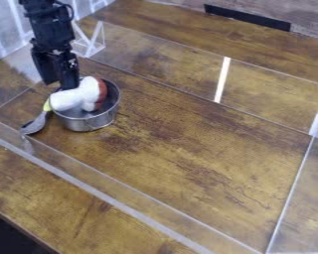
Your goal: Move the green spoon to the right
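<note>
The green spoon (40, 115) lay on the desk (189, 139) at the steel bowl's (87, 115) 9 o'clock, touching its rim, head nearest the camera. A white lumpy object (77, 97) rested in the bowl. At 11 o'clock, my gripper (56, 75) hung empty, jaws spread for a grasp from above.

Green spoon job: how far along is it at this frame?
Nothing looks done: the yellow-green-handled spoon with the silver head lies at the far left, beside the round steel bowl holding a white lumpy object. In hand: nothing; the black gripper hangs open above. Left: grasp the spoon and carry it right.
</note>
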